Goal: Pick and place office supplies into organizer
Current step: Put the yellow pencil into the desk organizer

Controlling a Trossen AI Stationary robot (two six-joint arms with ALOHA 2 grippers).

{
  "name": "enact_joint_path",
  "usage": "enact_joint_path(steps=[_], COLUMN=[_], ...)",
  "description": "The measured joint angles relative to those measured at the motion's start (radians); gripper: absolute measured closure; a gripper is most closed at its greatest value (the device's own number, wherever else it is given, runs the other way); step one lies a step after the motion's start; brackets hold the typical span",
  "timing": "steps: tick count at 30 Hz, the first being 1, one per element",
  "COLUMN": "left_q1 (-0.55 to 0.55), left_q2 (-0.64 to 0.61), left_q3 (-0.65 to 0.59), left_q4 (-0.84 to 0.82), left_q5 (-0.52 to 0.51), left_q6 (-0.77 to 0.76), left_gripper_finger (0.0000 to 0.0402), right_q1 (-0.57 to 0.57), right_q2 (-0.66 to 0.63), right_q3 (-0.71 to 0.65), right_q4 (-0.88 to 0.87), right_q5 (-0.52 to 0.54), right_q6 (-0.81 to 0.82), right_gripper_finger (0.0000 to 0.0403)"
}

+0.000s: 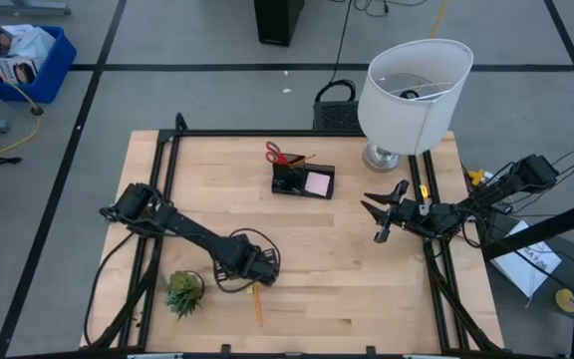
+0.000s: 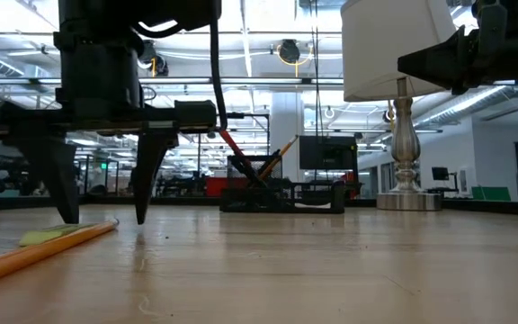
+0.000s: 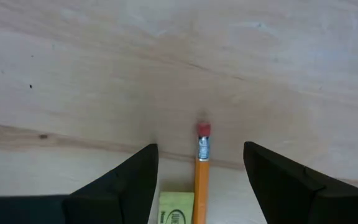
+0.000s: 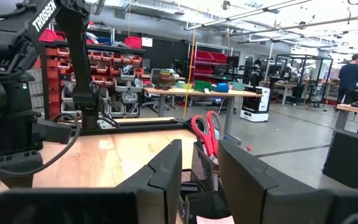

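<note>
High view: left gripper (image 1: 257, 282), fingers spread wide, straddles an orange pencil (image 1: 257, 304) near the tabletop's (image 1: 367, 289) front edge; right gripper (image 1: 381, 211), narrowly parted, holds nothing beside the organizer (image 1: 303, 181).

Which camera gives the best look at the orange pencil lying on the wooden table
The left wrist view: the orange pencil with its pink eraser lies close up between the open left hand. The high view shows it small, beside the green plant. The low view shows it foreshortened at the near edge. The right wrist view shows only a bit of it at the left edge.
</note>
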Motion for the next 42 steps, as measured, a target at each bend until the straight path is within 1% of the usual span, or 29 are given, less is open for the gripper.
enact_joint_path(steps=[4, 10, 16, 20, 42], left_q1=[0.000, 0.005, 0.024, 0.043, 0.034], left_q2=[0.000, 0.000, 0.020, 0.033, 0.039], left_q3=[0.000, 0.000, 0.004, 0.005, 0.001], left_q4=[-0.001, -0.025, -0.031, -0.021, -0.006], left_q5=[0.003, 0.048, 0.070, 0.080, 0.066], left_q6=[0.008, 0.010, 0.012, 0.049, 0.034], left_gripper_finger=[0.0158, 0.0158, 0.0158, 0.0158, 0.0158], right_q1=[0.000, 0.000, 0.000, 0.000, 0.000], right_q2=[0.000, 0.000, 0.000, 0.000, 0.000], right_q3=[0.000, 0.000, 0.000, 0.000, 0.000], right_q4=[0.000, 0.000, -0.001, -0.001, 0.000], right_q5=[0.000, 0.000, 0.000, 0.000, 0.000], right_q6=[0.000, 0.000, 0.000, 0.000, 0.000], right_gripper_finger=[0.0303, 0.0303, 0.0303, 0.0303, 0.0303])
